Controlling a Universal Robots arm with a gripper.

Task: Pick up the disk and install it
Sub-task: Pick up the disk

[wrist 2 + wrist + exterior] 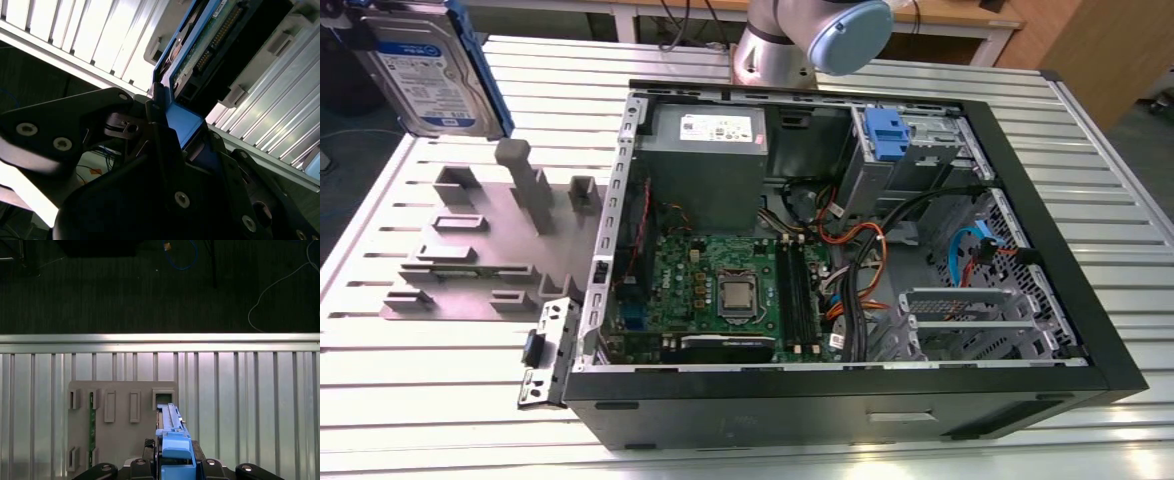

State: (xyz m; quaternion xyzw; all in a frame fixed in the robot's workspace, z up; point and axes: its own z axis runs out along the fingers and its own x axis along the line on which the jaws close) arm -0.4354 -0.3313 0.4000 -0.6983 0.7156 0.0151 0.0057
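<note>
Clamping the disk [186, 127] by the edge of its blue carrier with the end effector [186, 142]; pinching it tight from both sides with black fingers [160, 140] in the second wrist view; holding the disk [430, 70] on edge, slightly tilted, label facing out, at the exterior view's upper left; hanging raised over the table [414, 400], just past the grey slotted fixture [474, 245]; staying well apart from the open computer case [1074, 260]; looking down the blue carrier onto the fixture [120, 420] in the first wrist view, with a green board [91, 422] standing in one slot; showing inside the case a motherboard [720, 285], a power supply [707, 140] and a blue bracket [886, 135] in the far bay; rising behind the case as a grey arm [807, 40].
</note>
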